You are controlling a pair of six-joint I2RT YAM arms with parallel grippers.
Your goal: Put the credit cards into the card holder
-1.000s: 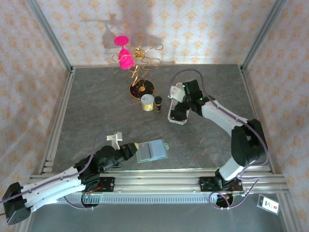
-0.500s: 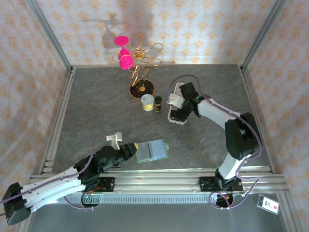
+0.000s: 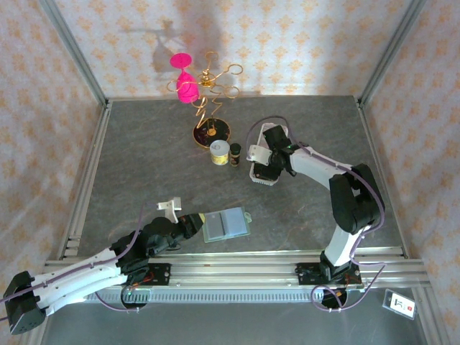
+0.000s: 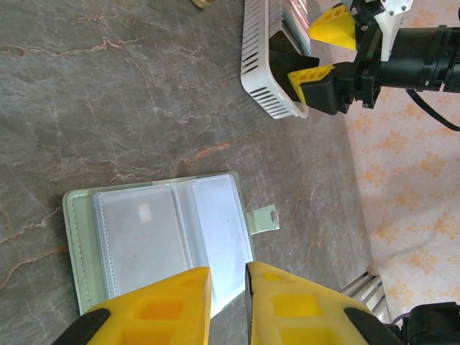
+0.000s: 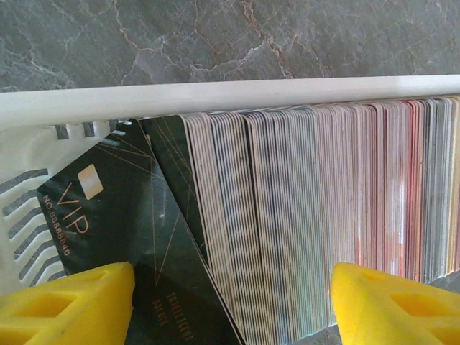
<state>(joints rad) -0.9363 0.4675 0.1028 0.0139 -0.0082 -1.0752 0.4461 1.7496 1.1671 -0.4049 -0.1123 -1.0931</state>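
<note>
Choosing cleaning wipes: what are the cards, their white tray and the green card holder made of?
The cards look like thin stiff plastic, smooth printed faces. The tray looks like white moulded plastic, slotted walls. The card holder seems matte faux leather or fabric; its pockets, clear vinyl catching glare.

Among the credit cards [image 5: 302, 215], the dark green card [image 5: 100, 215] at the row's left end bears gold "VIP" under its chip. Beside it runs "NO" and digits too small to read.
</note>
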